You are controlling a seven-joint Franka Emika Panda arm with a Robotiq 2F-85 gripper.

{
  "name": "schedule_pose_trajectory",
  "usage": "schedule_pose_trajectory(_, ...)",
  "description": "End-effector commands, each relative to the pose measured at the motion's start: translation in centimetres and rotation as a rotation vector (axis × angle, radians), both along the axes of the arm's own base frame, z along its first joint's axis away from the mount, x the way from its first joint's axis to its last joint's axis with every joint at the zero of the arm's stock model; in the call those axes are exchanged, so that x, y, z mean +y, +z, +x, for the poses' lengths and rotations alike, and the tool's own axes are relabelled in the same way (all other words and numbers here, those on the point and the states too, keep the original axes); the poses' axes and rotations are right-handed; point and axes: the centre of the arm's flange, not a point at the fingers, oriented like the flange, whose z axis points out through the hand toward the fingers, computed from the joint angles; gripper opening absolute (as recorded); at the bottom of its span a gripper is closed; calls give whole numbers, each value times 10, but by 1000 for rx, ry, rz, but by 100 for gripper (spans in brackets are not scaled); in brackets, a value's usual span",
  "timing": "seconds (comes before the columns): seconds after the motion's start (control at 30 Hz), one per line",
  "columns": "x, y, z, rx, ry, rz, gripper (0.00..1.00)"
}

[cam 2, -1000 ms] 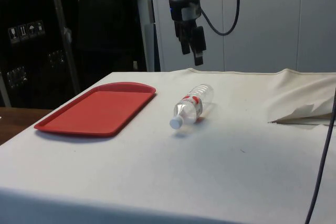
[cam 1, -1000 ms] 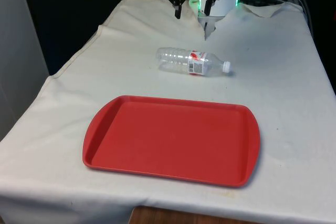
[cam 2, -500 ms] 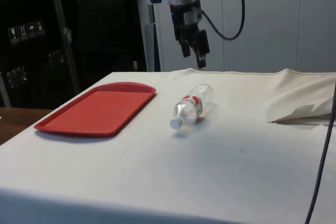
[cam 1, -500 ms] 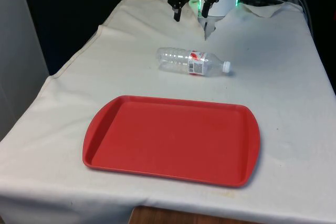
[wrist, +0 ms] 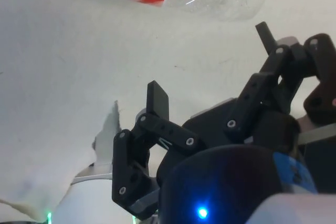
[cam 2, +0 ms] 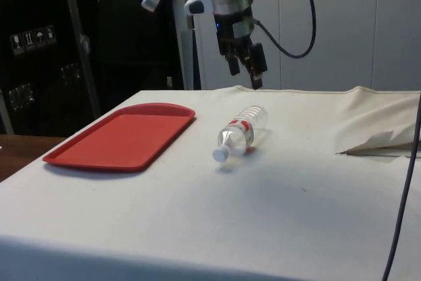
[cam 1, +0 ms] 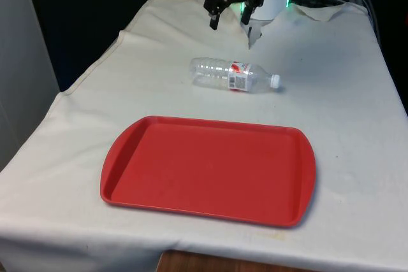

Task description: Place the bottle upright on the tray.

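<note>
We see the claw (cam 1: 229,20) spread apart and holding nothing, hanging in the air above the far end of the desk (cam 1: 331,113). The clear bottle (cam 1: 233,74) lies on its side on the cloth, white cap toward the front view's right, between the claw and the red tray (cam 1: 127,157). Bottle and tray are apart. In the side view a person (cam 2: 115,4) stands behind the desk.

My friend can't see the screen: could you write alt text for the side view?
A clear plastic bottle lies on its side on a white-clothed table, with the robot's open black gripper hanging above it. A red tray sits bare beside the bottle.
</note>
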Motion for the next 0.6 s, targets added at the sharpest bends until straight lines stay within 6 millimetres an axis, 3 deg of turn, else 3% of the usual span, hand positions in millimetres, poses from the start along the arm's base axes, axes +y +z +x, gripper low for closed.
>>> schedule_pose_trajectory(0.0, 0, -1, 1, 3, 8, -14, 100)
schedule_pose_trajectory(0.57, 9, -13, 6, 50, 73, -79, 100)
